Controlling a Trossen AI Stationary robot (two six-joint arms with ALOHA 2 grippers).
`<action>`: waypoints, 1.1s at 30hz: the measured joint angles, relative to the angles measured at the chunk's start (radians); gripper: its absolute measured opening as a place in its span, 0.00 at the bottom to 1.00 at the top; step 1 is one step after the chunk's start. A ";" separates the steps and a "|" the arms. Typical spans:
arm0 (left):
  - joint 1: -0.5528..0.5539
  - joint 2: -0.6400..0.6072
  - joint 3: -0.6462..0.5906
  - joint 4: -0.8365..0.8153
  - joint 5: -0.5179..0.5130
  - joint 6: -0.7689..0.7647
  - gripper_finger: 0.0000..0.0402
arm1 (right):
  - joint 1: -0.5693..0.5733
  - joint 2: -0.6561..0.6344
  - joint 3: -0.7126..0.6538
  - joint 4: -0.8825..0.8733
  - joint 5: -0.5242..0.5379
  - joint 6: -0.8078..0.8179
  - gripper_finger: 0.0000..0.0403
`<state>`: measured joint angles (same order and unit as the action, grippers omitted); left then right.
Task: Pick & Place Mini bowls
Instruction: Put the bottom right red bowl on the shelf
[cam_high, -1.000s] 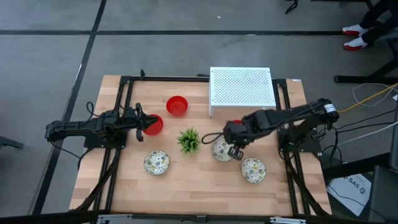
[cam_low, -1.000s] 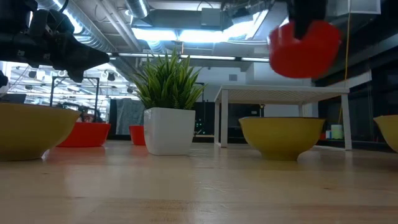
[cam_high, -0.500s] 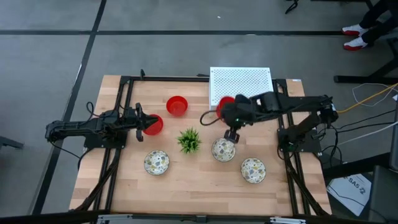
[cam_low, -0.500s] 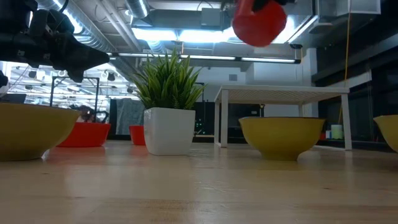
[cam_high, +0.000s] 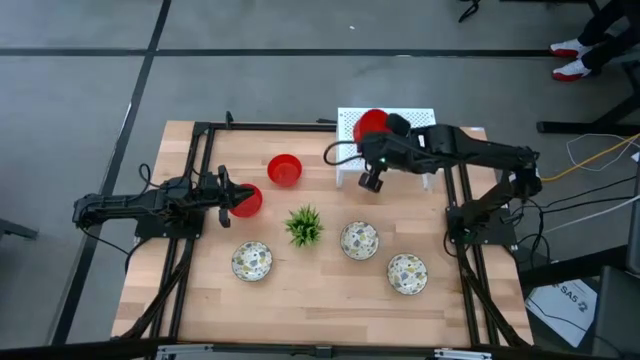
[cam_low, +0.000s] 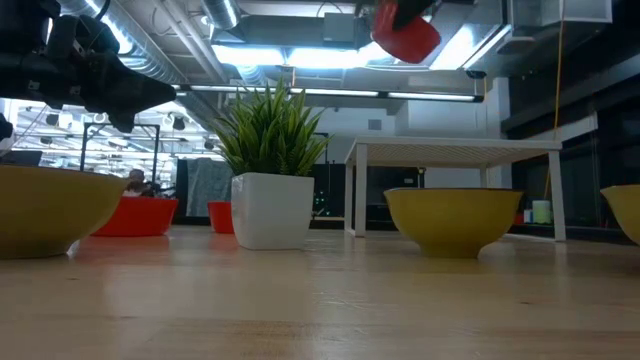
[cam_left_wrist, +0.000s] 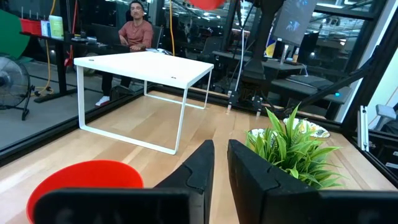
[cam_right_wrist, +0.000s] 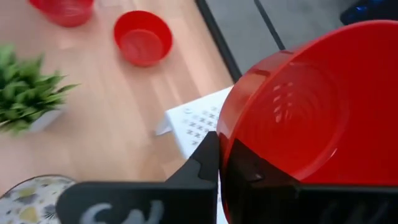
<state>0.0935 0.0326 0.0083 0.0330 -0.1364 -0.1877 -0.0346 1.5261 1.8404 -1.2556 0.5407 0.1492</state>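
Fingers of the right gripper (cam_high: 374, 150) pinch the rim of a red mini bowl (cam_high: 371, 125), holding it in the air over the left side of the white perforated stand (cam_high: 420, 118). The left gripper (cam_high: 228, 195), its fingers nearly together, sits at another red bowl (cam_high: 247, 200) left of the plant (cam_high: 304, 225); a third red bowl (cam_high: 285, 169) lies between that one and the stand, and three speckled bowls (cam_high: 359, 240) stand apart from it across the table's near side. No writing is readable on any bowl.

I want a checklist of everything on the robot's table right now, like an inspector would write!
Surface: wooden table, white perforated stand at the back.
Job's things: held red bowl over the stand; two red bowls; three speckled bowls.
Clutter: green plant.
Grippers: right gripper clamps the held bowl's rim; left gripper nearly shut beside a red bowl.
Cables: bundle off the table's right.
Surroundings: seated person, shoes.
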 joint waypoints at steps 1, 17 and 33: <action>0.000 0.000 0.000 0.000 0.000 0.000 0.11 | -0.010 0.000 0.000 0.000 0.001 0.001 0.02; 0.000 0.000 0.000 0.000 0.000 0.000 0.11 | -0.146 0.000 0.000 -0.073 0.071 0.005 0.02; 0.000 0.000 0.000 0.000 0.000 0.000 0.11 | -0.274 -0.056 -0.049 -0.306 0.050 0.100 0.02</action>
<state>0.0933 0.0330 0.0082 0.0330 -0.1364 -0.1879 -0.3084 1.4698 1.7916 -1.5617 0.5907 0.2496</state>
